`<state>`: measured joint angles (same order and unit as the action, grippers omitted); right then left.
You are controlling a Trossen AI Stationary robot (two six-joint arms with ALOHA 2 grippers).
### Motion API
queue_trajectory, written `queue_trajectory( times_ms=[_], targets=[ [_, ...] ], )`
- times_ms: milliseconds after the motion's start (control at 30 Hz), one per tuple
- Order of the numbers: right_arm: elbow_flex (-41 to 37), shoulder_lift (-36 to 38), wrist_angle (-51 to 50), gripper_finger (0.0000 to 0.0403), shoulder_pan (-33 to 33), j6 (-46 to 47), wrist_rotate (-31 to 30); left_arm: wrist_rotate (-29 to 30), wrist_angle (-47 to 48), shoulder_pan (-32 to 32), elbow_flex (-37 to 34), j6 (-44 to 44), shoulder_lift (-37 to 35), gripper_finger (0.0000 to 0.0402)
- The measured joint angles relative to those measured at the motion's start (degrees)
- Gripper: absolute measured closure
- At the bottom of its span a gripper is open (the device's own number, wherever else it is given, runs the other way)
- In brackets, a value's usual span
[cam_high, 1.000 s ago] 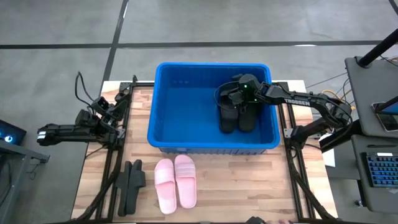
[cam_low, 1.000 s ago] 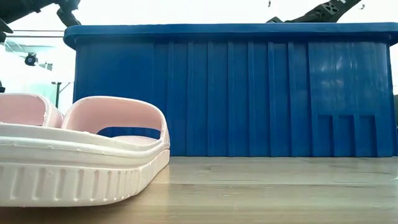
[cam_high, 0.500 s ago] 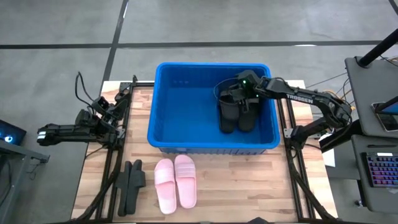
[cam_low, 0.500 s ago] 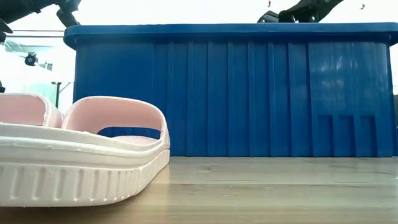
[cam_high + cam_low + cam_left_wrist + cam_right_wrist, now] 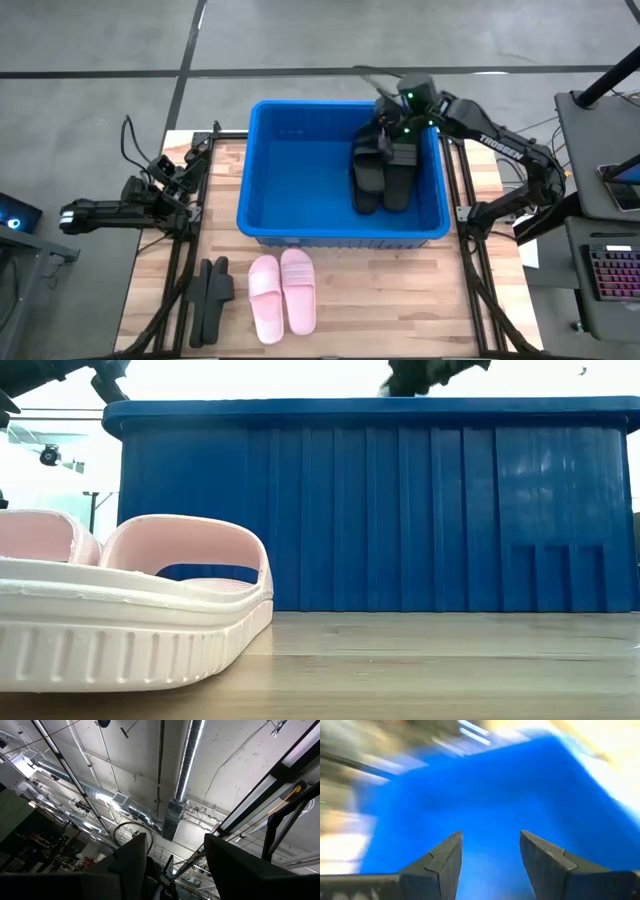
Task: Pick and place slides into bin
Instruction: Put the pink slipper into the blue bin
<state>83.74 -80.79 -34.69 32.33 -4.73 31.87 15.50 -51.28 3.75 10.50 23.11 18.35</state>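
The blue bin [image 5: 300, 180] stands on the wooden table. A black pair of slides [image 5: 382, 180] lies side by side on the bin's floor, at its right side. My right gripper [image 5: 490, 835] hangs open and empty above the bin's far right corner [image 5: 392, 105], clear of that pair. A pink pair [image 5: 283, 292] lies soles down on the table in front of the bin, and fills the left of the low view [image 5: 130, 610]. Another black pair [image 5: 212, 298] lies to its left. My left gripper [image 5: 176, 837] is parked at the table's left edge [image 5: 165, 188], open, pointing up at the ceiling.
Dark frame rails [image 5: 180, 270] run along the table's left and right sides. A desk with a keyboard [image 5: 610, 275] stands off the table to the right. Bare wood [image 5: 400, 300] lies right of the pink pair, in front of the bin.
My right gripper has risen from the far end of the black pair in the bin to well above the bin's rim, drifting toward the far edge and rolling as it rose. The black pair stays on the bin's floor.
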Motion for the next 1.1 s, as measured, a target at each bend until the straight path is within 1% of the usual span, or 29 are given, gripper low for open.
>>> queue_trajectory(
  times_ms=[67, 100, 133, 167, 200, 300, 400, 467, 533, 667, 733, 833, 900, 967, 1100],
  targets=[
    [-0.29, 0.02, 10.6, 0.0216, -0.94, 6.16, 16.77, -0.27, 0.0, 0.0, 0.0, 0.0, 0.0, 0.0218],
    [-0.73, 0.07, 16.78, 0.0217, -1.98, 10.38, 21.4, -0.54, 0.0, 0.0, 0.0, 0.0, 0.0, 0.0218],
    [-1.16, 0.18, 21.78, 0.0218, -3.32, 14.3, 22.42, -0.72, 0.0, -0.01, 0.0, 0.12, 0.0, 0.0218],
    [-1.47, 0.37, 25.42, 0.0219, -4.84, 17.19, 20.71, -0.95, -0.04, 0.0, 0.0, 0.44, 0.0, 0.0218],
    [-1.62, 0.61, 27.13, 0.0221, -6.33, 18.38, 17.46, -1.26, -0.11, -0.01, 0.0, 0.54, 0.0, 0.0218],
    [-1.74, 1.07, 27.2, 0.0227, -11.36, 17.2, 5.39, -3.83, -0.53, 0.0, 0.33, 1.14, 0.03, 0.0218],
    [-1.79, 1.5, 25.74, 0.0233, -16.23, 17.09, -6.36, -6.51, -0.73, 0.0, 1.89, 5.71, 0.05, 0.0218],
    [-1.91, 1.57, 24.94, 0.0237, -19.53, 18.05, -13.45, -9.89, -0.58, 0.0, 3.3, 8.29, 0.83, 0.0219],
    [-2.17, 1.57, 24.02, 0.0241, -22.93, 18.98, -19.69, -14.85, 0.07, -0.04, 5.03, 10.46, 2.67, 0.0222],
    [-2.51, 1.53, 23.97, 0.0248, -28.55, 22.33, -29.36, -22.93, 3.7, -0.15, 10.75, 14.96, 7.88, 0.0234],
    [-2.51, 1.53, 23.53, 0.0252, -30.88, 24.71, -32.5, -27.87, 6.76, -0.3, 14.61, 16.8, 10.63, 0.0239],
    [-2.55, 1.53, 22.01, 0.0256, -33.43, 27.93, -34.42, -40.06, 11.83, -1.34, 22.27, 17.48, 15.87, 0.0245],
    [-2.53, 1.53, 20.73, 0.0259, -34.71, 29.74, -35.85, -46.24, 16.67, -2.27, 27.37, 19.12, 19.81, 0.0247],
    [-2.53, 1.53, 19.87, 0.0262, -35.66, 30.67, -37.37, -50.27, 20.87, -3.2, 31.96, 20.02, 22.86, 0.0247],
    [-2.51, 1.62, 15.91, 0.0267, -36.08, 30.68, -39.49, -53.97, 30.85, -4.98, 39.79, 20.0, 29.24, 0.0247]
  ],
)
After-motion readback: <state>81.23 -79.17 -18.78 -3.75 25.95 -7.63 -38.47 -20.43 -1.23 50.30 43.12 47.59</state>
